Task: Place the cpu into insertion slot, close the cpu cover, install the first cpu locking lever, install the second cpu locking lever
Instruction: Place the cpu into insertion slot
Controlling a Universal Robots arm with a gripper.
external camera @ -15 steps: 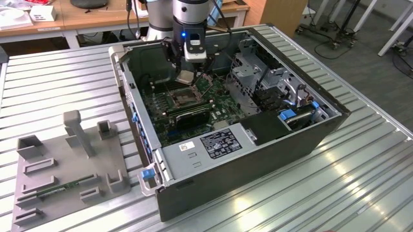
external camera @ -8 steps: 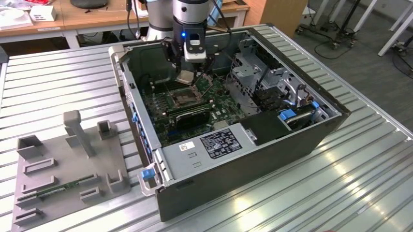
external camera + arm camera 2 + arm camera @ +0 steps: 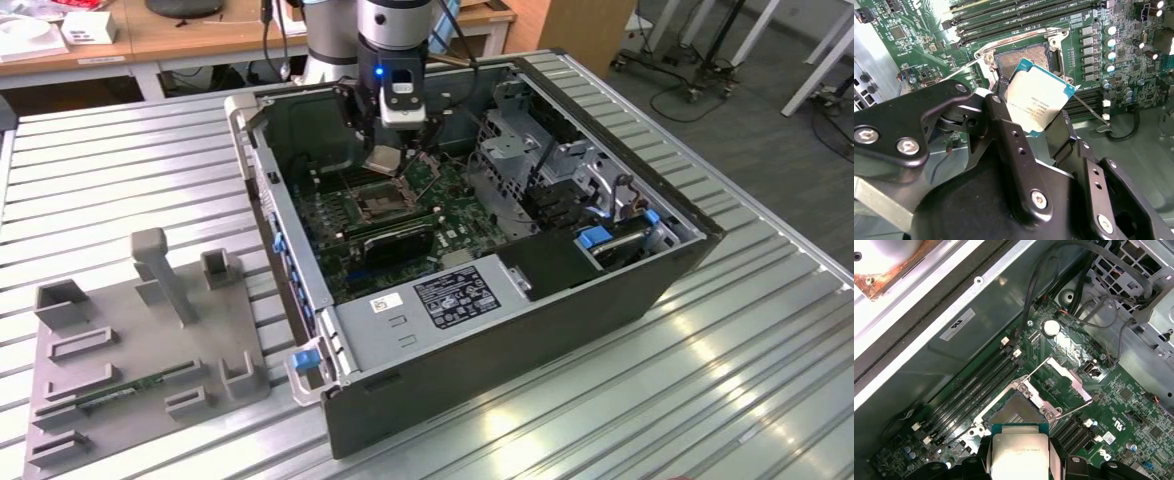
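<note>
My gripper (image 3: pixel 387 162) hangs inside the open computer case, shut on the cpu (image 3: pixel 382 157), a flat square chip with a silvery-tan top. Its black fingers (image 3: pixel 1004 125) clamp two opposite edges of the cpu (image 3: pixel 1040 100), which is tilted just above and beside the insertion slot (image 3: pixel 1021 55). On the green motherboard, the insertion slot (image 3: pixel 1015 412) lies bare and dark, with the cpu (image 3: pixel 1019 452) right beside it. Behind the slot the cpu cover (image 3: pixel 1070 378) stands swung up. Two thin wire locking levers (image 3: pixel 1030 374) (image 3: pixel 1074 409) are raised off the socket.
Memory sticks (image 3: pixel 1019 15) run along one side of the socket. The drive cage (image 3: pixel 534 160) and cables (image 3: pixel 1054 270) crowd the exterior view's right of the case. A case wall (image 3: pixel 954 340) rises close by. A grey fixture plate (image 3: pixel 134 340) lies on the slatted table at the exterior view's left.
</note>
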